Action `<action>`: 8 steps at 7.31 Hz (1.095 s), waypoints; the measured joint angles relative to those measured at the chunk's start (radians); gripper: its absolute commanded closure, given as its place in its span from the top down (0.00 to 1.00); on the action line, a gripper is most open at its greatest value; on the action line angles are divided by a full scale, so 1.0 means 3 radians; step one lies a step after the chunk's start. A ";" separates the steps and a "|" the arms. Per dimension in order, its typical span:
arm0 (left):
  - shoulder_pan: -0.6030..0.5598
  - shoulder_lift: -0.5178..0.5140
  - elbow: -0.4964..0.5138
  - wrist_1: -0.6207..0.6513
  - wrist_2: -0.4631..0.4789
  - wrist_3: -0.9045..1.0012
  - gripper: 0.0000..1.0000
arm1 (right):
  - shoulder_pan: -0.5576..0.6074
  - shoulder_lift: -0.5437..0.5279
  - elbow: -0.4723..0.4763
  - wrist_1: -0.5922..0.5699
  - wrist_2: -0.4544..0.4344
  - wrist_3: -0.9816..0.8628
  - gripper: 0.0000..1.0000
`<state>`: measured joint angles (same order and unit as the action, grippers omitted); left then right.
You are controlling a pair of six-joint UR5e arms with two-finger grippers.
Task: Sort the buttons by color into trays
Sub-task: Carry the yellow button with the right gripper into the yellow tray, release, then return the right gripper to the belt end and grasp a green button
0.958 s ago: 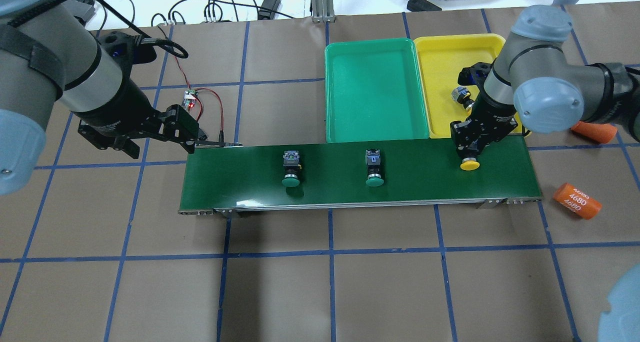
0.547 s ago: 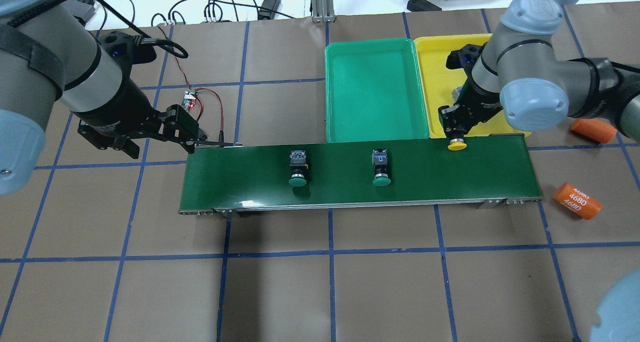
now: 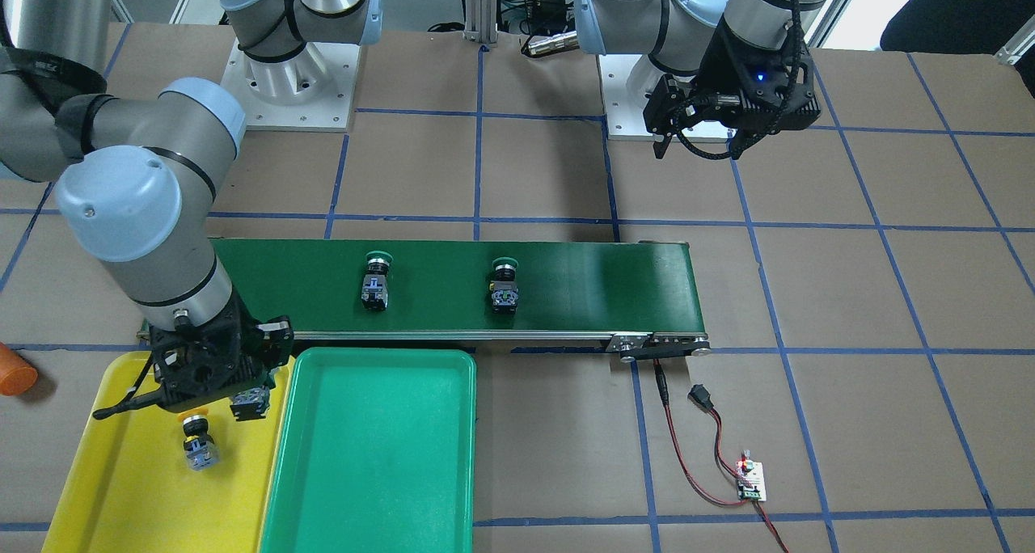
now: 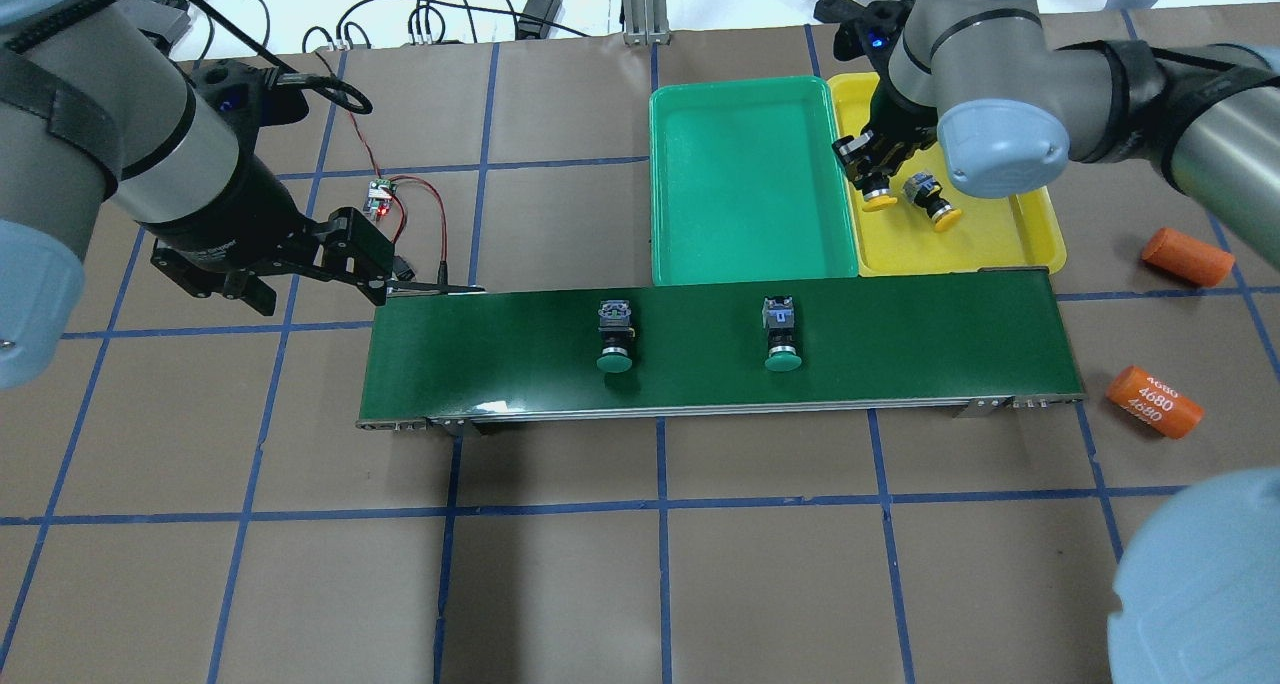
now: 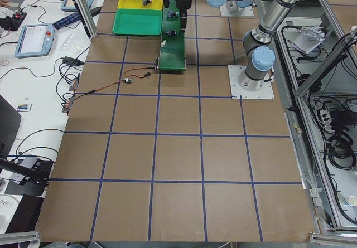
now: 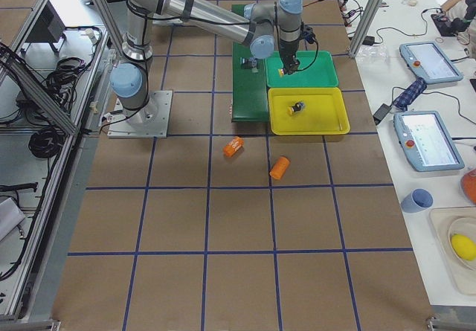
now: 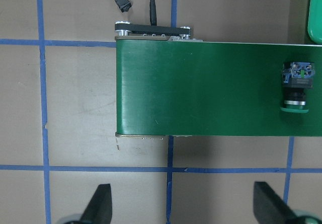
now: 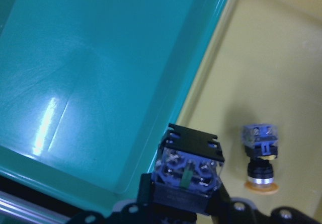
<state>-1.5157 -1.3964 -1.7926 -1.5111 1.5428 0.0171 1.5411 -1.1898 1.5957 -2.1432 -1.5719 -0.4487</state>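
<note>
My right gripper is shut on a yellow-capped button, holding it over the yellow tray next to its edge with the green tray. In the right wrist view the held button's contact block faces the camera. A second yellow button lies in the yellow tray. Two green-capped buttons lie on the dark green belt. My left gripper is open and empty off the belt's left end, with its fingers spread wide.
The green tray holds nothing. Two orange cylinders lie right of the belt. A small circuit board with red and black wires sits near the belt's left end.
My right gripper has carried the yellow button from the belt's right end up over the yellow tray. Both green buttons have moved right along the belt. The left arm has stayed put.
</note>
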 measured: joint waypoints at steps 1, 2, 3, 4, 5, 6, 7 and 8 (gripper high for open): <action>0.0000 0.0004 -0.0001 0.0000 0.0001 0.0003 1.00 | -0.0053 0.0068 -0.0154 0.0038 -0.0059 -0.0150 0.36; 0.0001 0.0004 -0.0002 0.0001 0.0001 0.0004 1.00 | -0.0140 0.0117 -0.0269 0.0075 -0.0089 -0.0318 0.52; 0.0001 0.0003 -0.0004 0.0001 -0.0001 0.0004 1.00 | -0.0236 0.0153 -0.0348 0.0094 -0.0099 -0.0480 0.76; 0.0001 0.0002 -0.0005 0.0004 -0.0005 0.0004 1.00 | -0.0318 0.0182 -0.0394 0.0108 -0.0102 -0.0591 0.82; 0.0001 0.0000 -0.0006 0.0015 -0.0009 0.0006 1.00 | -0.0376 0.0194 -0.0413 0.0155 -0.0105 -0.0642 0.83; 0.0000 -0.0002 -0.0007 0.0028 -0.0012 0.0008 1.00 | -0.0408 0.0191 -0.0417 0.0226 -0.0108 -0.0659 0.83; 0.0000 -0.0003 -0.0007 0.0039 -0.0015 0.0009 1.00 | -0.0418 0.0183 -0.0408 0.0271 -0.0110 -0.0661 0.83; 0.0000 -0.0003 -0.0007 0.0042 -0.0016 0.0009 1.00 | -0.0417 0.0167 -0.0385 0.0297 -0.0110 -0.0654 0.83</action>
<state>-1.5156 -1.3974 -1.7947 -1.4984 1.5380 0.0199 1.4158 -1.1399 1.4801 -2.0540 -1.6049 -0.6449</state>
